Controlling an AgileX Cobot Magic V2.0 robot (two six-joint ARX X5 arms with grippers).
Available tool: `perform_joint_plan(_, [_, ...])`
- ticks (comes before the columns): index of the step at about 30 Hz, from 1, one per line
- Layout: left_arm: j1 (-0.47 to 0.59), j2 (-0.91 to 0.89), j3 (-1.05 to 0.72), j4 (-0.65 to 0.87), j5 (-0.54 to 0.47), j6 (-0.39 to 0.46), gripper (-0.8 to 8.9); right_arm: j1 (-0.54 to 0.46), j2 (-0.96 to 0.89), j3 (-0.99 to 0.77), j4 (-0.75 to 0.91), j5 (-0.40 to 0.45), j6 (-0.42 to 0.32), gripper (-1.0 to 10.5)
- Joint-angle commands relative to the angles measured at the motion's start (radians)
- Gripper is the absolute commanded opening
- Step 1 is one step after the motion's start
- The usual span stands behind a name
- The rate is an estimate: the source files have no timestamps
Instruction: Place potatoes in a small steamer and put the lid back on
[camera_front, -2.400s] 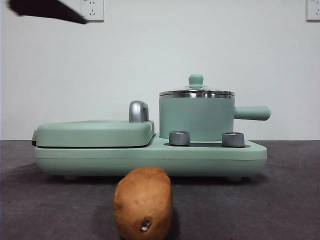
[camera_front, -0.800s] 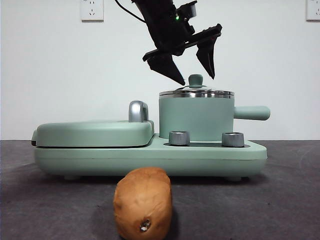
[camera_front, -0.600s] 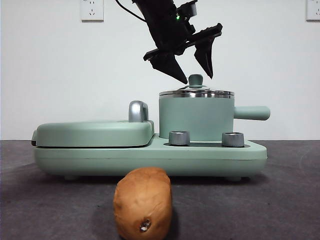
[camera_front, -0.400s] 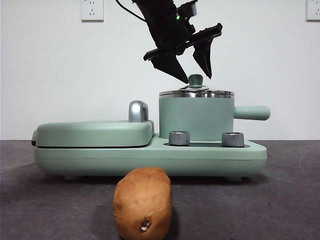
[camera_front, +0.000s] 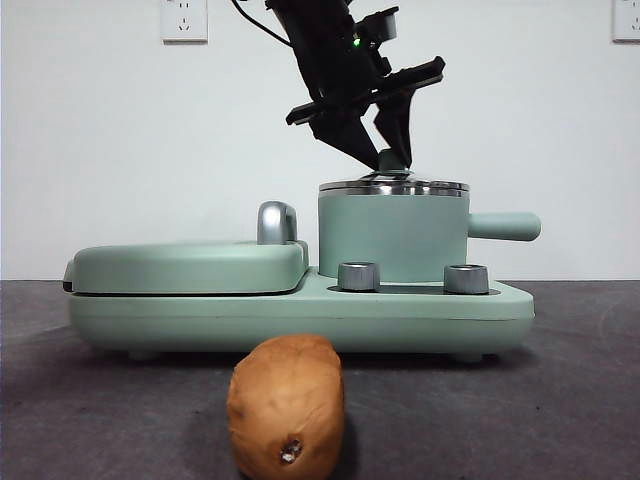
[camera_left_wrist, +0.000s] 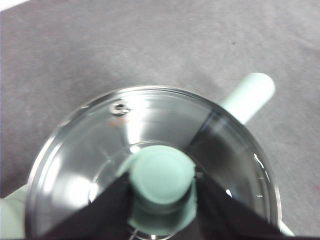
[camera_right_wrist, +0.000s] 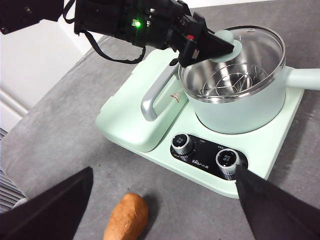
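The mint-green steamer (camera_front: 392, 236) stands on the right of the green cooker base, with its glass lid (camera_front: 393, 186) on it. My left gripper (camera_front: 385, 158) comes down from above, and its jaws press both sides of the lid's green knob (camera_left_wrist: 161, 174). The right wrist view shows the steamer (camera_right_wrist: 240, 112), the lid (camera_right_wrist: 255, 47) and the left gripper (camera_right_wrist: 220, 47) at the knob. The brown potato (camera_front: 287, 408) lies on the dark table in front of the cooker; it also shows in the right wrist view (camera_right_wrist: 127, 218). My right gripper (camera_right_wrist: 165, 210) is open and empty, high above the table in front of the cooker.
The flat green grill cover (camera_front: 188, 266) with a silver handle (camera_front: 277, 222) fills the left half of the cooker base (camera_front: 300, 315). Two silver dials (camera_front: 359, 276) (camera_front: 466, 278) face the front. The steamer's straight handle (camera_front: 505, 226) points right.
The left arm came in from the upper left, dropped over the lid, and its jaws closed in onto the knob. Potato, steamer and lid have not moved.
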Motion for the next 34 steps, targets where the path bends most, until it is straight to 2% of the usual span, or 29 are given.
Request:
perform_joint_plan(1, [-0.012,0.031,0.032,0.022,0.01,0.026,0.48,0.002,0.004,0.016,0.007,0.0,0.01,4.6])
perform_joint_plan(3, [-0.011,0.031,0.032,0.019,0.01,0.032,0.08,0.002,0.004,0.016,0.006,0.0,0.01,4.6])
perform_joint_plan(14, [-0.006,-0.002,0.046,0.031,0.01,0.047,0.08,0.002,0.004,0.016,0.006,0.0,0.011,4.6])
perform_joint_plan(27, [0.028,-0.183,0.05,-0.019,0.01,0.062,0.08,0.01,0.005,0.016,0.01,0.014,0.026,4.5])
perform_joint_plan(31, [0.051,-0.244,0.05,-0.073,0.01,0.063,0.08,0.066,0.013,0.016,0.01,0.058,0.064,4.5])
perform_joint_plan(34, [0.076,-0.288,0.05,-0.126,0.01,0.084,0.08,0.16,0.039,0.016,0.017,0.124,0.089,4.5])
